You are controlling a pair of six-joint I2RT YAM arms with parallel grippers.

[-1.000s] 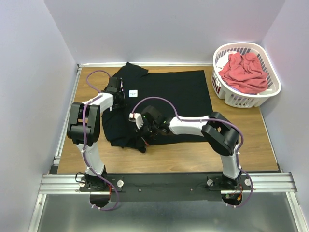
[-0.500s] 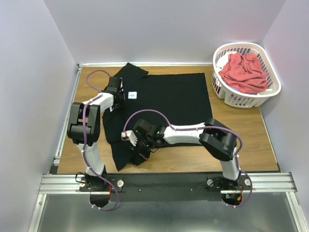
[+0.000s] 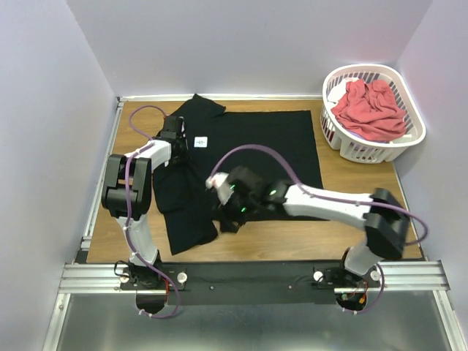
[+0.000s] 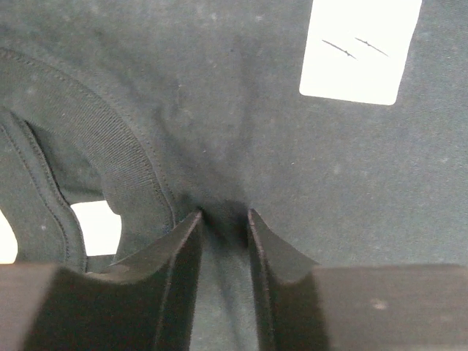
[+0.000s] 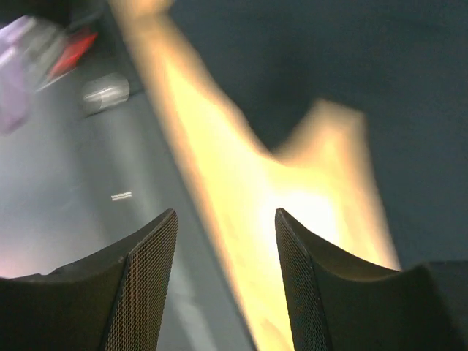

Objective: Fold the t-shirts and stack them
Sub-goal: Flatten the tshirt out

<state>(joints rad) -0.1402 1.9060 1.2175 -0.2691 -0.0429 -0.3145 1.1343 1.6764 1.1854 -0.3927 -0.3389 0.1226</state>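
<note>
A black t-shirt (image 3: 270, 146) lies spread on the wooden table (image 3: 292, 238), its white neck tag (image 3: 202, 142) near the left. My left gripper (image 3: 178, 137) sits at the collar. In the left wrist view it (image 4: 224, 219) is partly open over a fold of the black cloth (image 4: 219, 110), just below the tag (image 4: 360, 50). My right gripper (image 3: 229, 218) hovers over the shirt's near-left edge. In its own view it (image 5: 227, 219) stands open with nothing between the fingers, bare wood below and black cloth (image 5: 351, 58) beyond. A coral-red t-shirt (image 3: 371, 110) lies bunched in the basket.
The white slotted laundry basket (image 3: 349, 150) stands at the back right corner. A metal rail (image 3: 256, 274) runs along the near edge by the arm bases. Walls close in the table on the left, back and right.
The right gripper pulled the shirt's near-left flap toward the near edge, then opened and let it go; its elbow swung out to the right. The left gripper stayed in place.
</note>
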